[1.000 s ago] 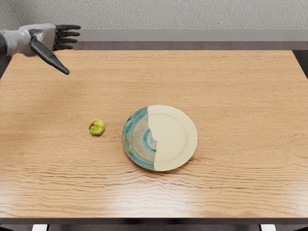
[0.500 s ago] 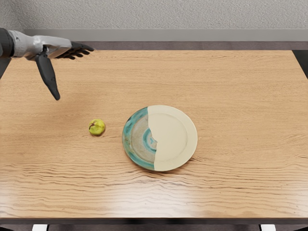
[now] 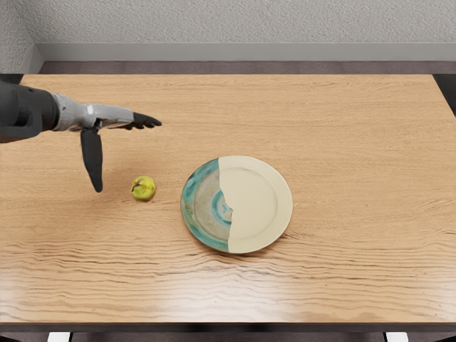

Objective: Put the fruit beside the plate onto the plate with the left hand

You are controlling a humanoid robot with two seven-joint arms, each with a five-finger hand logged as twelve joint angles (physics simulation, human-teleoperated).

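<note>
Waiting untouched, the small yellow-green fruit point(image 3: 143, 188) is lying on the table point(image 3: 342, 121) just left of the plate point(image 3: 260, 203), apart from its rim. Grasping, lifting and placing are all remaining to be done. The left hand point(image 3: 114, 122) is hovering beyond the fruit, fingers stretched out flat, thumb pointing down near it, holding nothing.

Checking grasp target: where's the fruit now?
Head view: the green fruit lies on the table just left of the plate, apart from it; the open left hand hovers up-left of it.
</note>
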